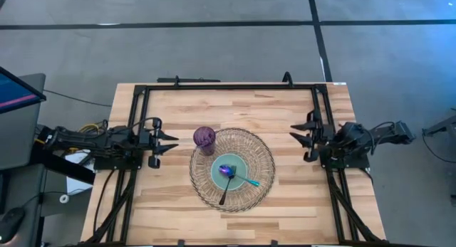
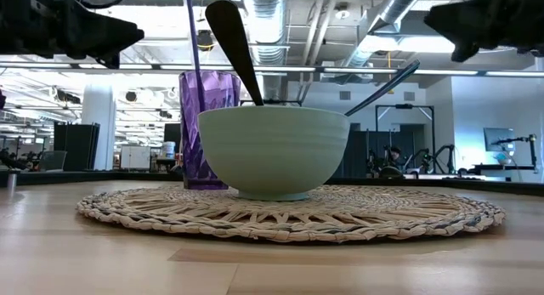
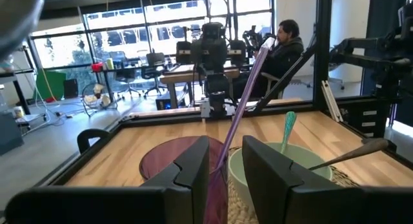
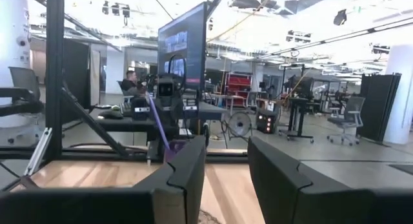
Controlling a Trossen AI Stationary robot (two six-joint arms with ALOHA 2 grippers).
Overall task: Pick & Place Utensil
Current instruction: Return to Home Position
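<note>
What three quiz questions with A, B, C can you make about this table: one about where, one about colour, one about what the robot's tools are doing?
1. Where is the cup?
A) inside the bowl
B) on the mat, beside the bowl
C) held in a tool

2. What colour is the cup?
A) violet
B) yellow
C) orange

3. How are the left tool and the right tool?
A) both shut on spoons
B) both open, holding nothing
C) one grips the straw

Answers:
1. B, the high view shows it at the mat's edge, next to the bowl.
2. A, it looks see-through violet in the low view.
3. B, each tool's fingers stand apart, away from the mat.
</note>
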